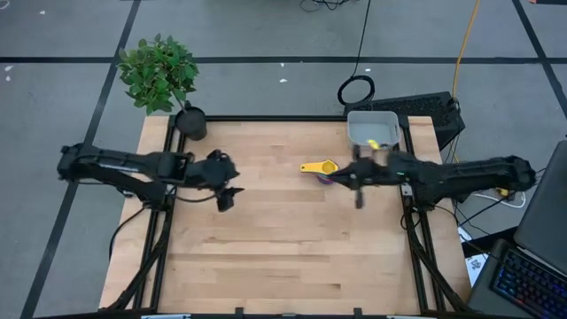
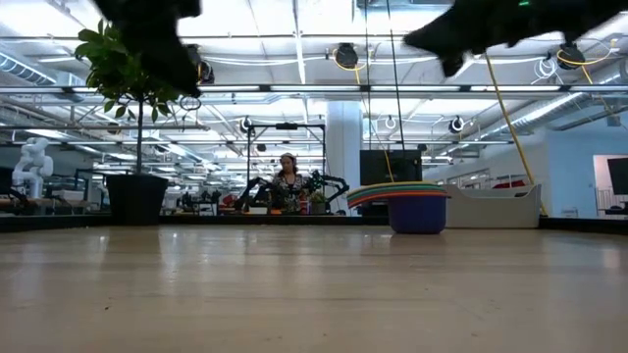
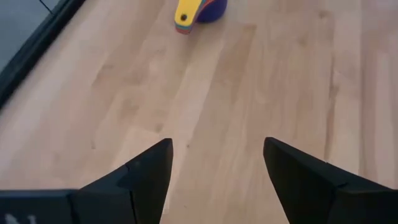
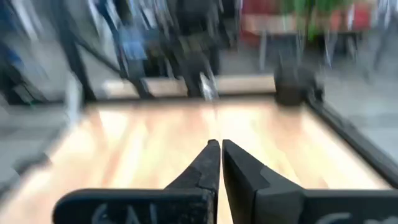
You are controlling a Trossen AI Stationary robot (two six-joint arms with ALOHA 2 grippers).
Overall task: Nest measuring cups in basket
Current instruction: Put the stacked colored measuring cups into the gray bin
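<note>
From overhead the stack of measuring cups [image 1: 324, 170] is half hidden under the right arm, so you mostly just get the yellow handle sticking out toward the middle of the table plus a bit of purple-blue beneath it. The table-level camera does better: the cups sit nested on the wood, dark blue one at the bottom with coloured rims fanning out on top, though I can't count them. They're on the table just in front of the grey basket [image 1: 361, 124], not inside it; something small and yellow shows in the basket but I can't make out what. The right gripper [image 1: 358, 200] is stretched out flat, high above the stack and just past it, fingers pinched together on nothing. The left gripper [image 1: 227, 194] hangs over bare wood well away from the cups, pointed their way, fingers spread apart and empty. The potted plant [image 1: 159, 75] sits on the far left corner. There's a person way back in the room too.
</note>
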